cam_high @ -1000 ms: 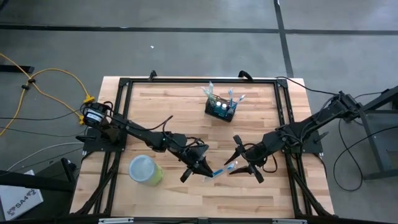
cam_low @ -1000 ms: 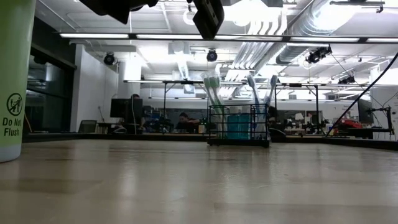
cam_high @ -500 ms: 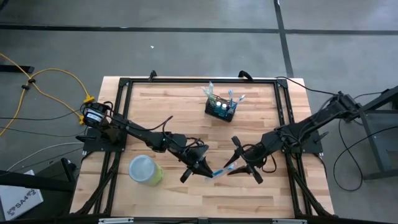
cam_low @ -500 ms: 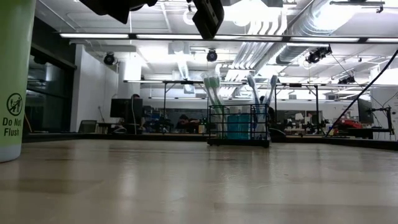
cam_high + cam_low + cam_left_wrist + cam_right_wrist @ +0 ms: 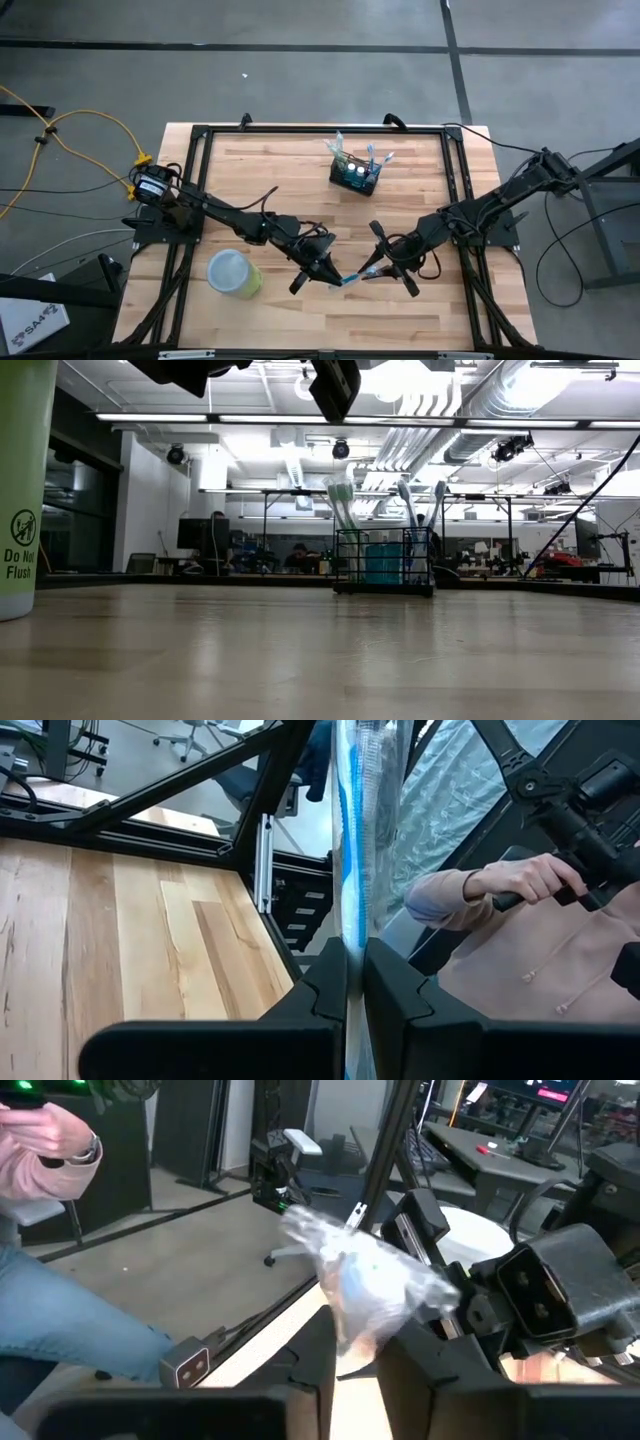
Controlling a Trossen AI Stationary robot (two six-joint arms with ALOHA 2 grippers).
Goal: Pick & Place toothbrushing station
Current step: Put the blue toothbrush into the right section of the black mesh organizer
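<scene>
A wrapped toothbrush point(image 5: 352, 279) is held in mid-air between the two arms above the table's near middle. The left gripper point(image 5: 326, 277) is clamped on it, as is plain in the left wrist view, where the blue-and-clear packet point(image 5: 356, 870) stands gripped between the fingers point(image 5: 318, 995). The right gripper point(image 5: 385, 270) is placed around the other end, its jaws narrowed about the wrapper point(image 5: 375, 1285); whether a firm grip is made cannot be told. A handover appears to be in hand; next, a secure right-hand hold and a release by the left are called for. The toothbrushing station point(image 5: 356, 175), already stocked with brushes, is set well apart near the far edge. Only in the low view point(image 5: 383, 560) are its upright brushes seen side-on; a person's hand point(image 5: 525, 880) is shown only in the wrist views.
</scene>
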